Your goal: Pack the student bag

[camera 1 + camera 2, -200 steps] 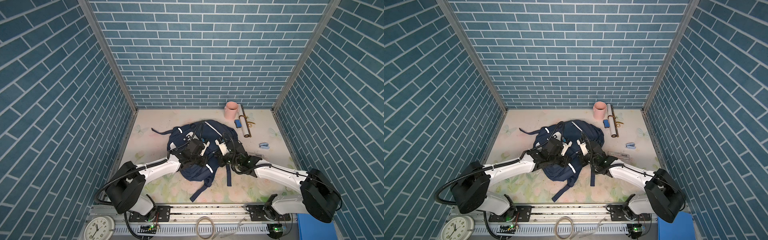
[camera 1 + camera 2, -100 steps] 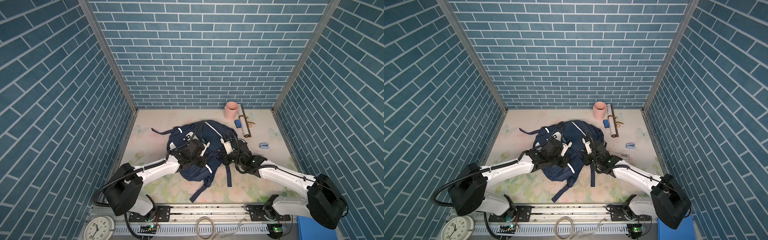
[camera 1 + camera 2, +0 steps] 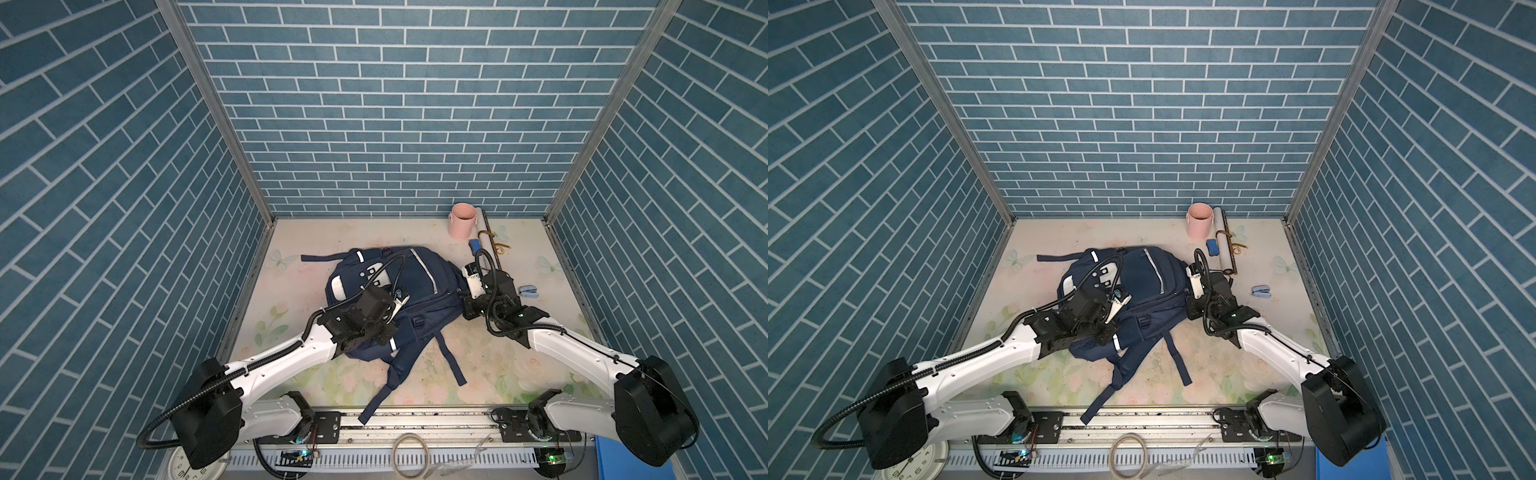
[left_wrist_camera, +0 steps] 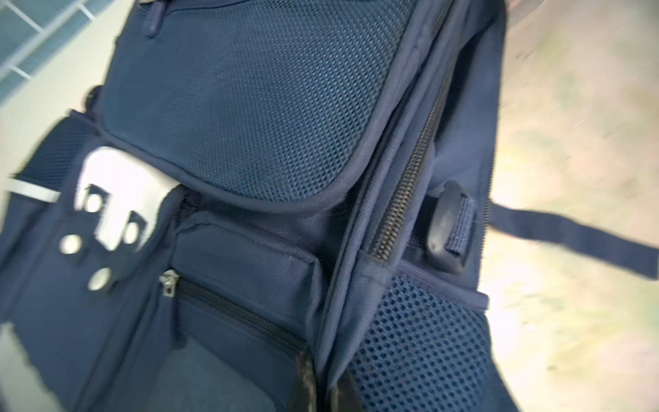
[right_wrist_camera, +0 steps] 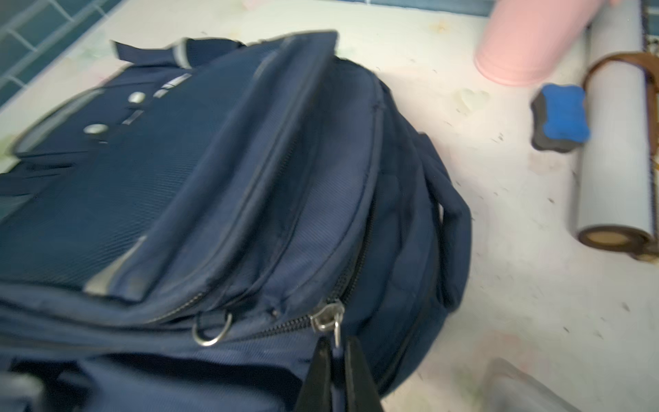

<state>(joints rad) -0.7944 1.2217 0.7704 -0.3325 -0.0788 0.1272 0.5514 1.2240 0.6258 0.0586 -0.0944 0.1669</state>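
— On the worktop [image 3: 316, 249], what is lying there?

— Mid-worktop, the bag [image 3: 415, 286] is lying flat with its front up. Its navy woven fabric is slumping softly, and two long flat straps are trailing toward the near edge.

— What is the left claw doing?

— The left claw [image 4: 324, 380] is pinching the bag. Its tips are pressing together over a piped seam, between a zipped pocket and the coarse open mesh [image 4: 420, 349] of a side pocket.

— And the right claw?

— The right claw [image 5: 337, 360] is working at the bag's right end. Its two black wedge-shaped tips are squeezing together on the metal zip pull [image 5: 335, 323]. A small steel D-shaped ring [image 5: 212, 330] is hanging near it, along the same zip line.

— Is anything showing on the front?

— A white patch [image 4: 114, 185] with round dots is showing, though blurred. It is sitting beside a padded panel [image 4: 267, 107] of fine honeycomb weave.

— What is standing behind?

— Near the back wall, a smooth pink cup [image 3: 462, 222] is standing upright. A grey roll [image 5: 613, 142], banded with a brown strap, is lying just beside it. A blue foam eraser [image 5: 561, 114] with a dark base is lying at the roll's side, and I cannot tell whether they are touching.
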